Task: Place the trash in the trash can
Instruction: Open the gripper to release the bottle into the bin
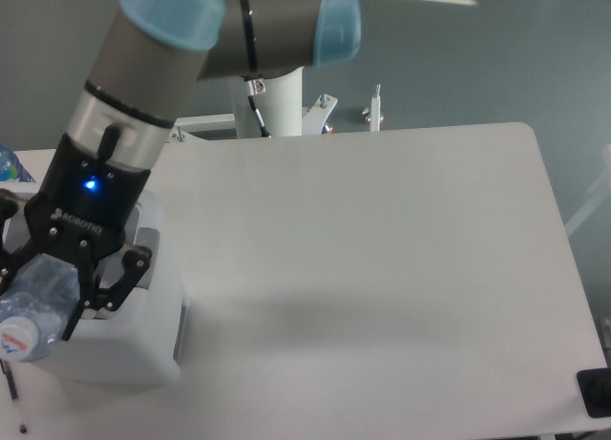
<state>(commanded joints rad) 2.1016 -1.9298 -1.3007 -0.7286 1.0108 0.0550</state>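
One water bottle [33, 302] at lower left — one trash can [134, 349] beneath it, one gripper [52, 297], one arm [181, 58], one table [382, 268] — nothing doubled.

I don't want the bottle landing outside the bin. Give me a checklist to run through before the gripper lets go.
1. Bottle held: ok. The gripper is shut on the water bottle.
2. Bottle over the opening: cannot tell. The arm hides most of the trash can, and the capped end sits near its left side at the picture's edge.
3. Bottle tilt: not ok for a straight drop; it points down and left.
4. Opening free: cannot tell, it is hidden.
5. Table beside the bin free of obstacles: not ok; a pen lies near it.
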